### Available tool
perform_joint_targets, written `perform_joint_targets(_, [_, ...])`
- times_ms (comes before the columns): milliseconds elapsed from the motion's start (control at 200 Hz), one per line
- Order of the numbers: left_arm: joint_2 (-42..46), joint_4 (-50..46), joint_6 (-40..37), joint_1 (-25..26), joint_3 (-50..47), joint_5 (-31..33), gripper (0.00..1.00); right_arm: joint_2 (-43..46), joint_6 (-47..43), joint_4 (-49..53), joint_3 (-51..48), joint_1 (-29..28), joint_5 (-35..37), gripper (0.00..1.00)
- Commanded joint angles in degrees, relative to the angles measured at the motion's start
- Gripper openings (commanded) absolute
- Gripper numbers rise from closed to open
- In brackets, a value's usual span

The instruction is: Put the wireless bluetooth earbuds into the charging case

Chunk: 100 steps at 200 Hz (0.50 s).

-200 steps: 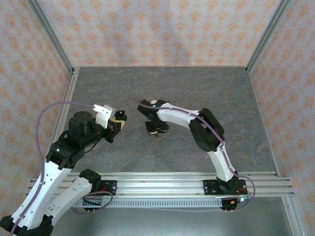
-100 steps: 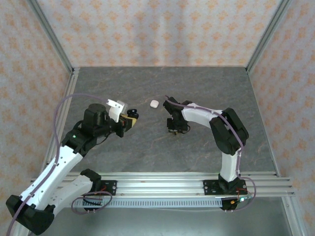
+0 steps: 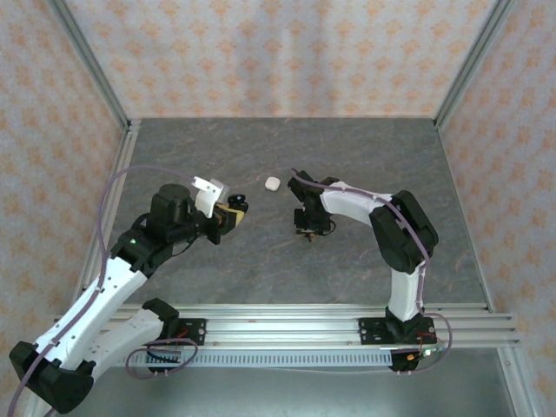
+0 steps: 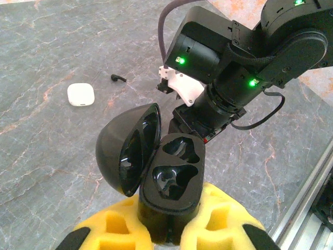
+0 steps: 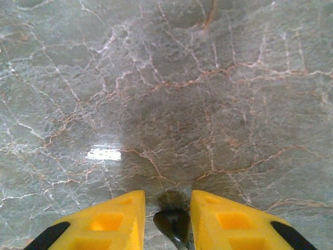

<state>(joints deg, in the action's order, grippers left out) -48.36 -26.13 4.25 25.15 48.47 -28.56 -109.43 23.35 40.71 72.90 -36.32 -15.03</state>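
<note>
Top view: the left claw (image 3: 231, 215) sits left of centre and the right claw (image 3: 308, 228) at mid-frame, pointing down. A white case (image 3: 272, 183) lies between them, further up, on the grey marbled surface (image 3: 365, 148). Patterned walls (image 3: 261, 52) enclose it.

Left wrist view: the left claw grips a black charging case (image 4: 169, 182) with its lid open and both wells empty. A black earbud (image 4: 118, 78) lies near the white case at upper left. The right arm (image 4: 234, 67) blocks the upper right.

Right wrist view: the right claw's yellow fingers (image 5: 117, 216) are slightly parted. A dark bud (image 5: 174, 225) sits in the gap, cut off by the bottom edge.
</note>
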Motion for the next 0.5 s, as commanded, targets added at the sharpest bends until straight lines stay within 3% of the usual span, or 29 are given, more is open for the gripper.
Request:
perform_joint_targets(0, [1.07,1.25,-0.73,0.52,-0.65,0.61,0.0,-1.83,-1.39,6.52,1.79,-0.01,1.35,0.3])
perform_joint_targets(245, [1.1,0.64,-1.07,0.61,-0.39,0.87,0.0,-5.09,-3.8,14.05,6.64,-1.65,4.92,0.3])
perform_joint_targets(495, [1.43,0.38,-1.09,0.66,-0.43,0.96,0.0,-7.18,-4.66,15.34,9.47,-1.83,5.45,0.27])
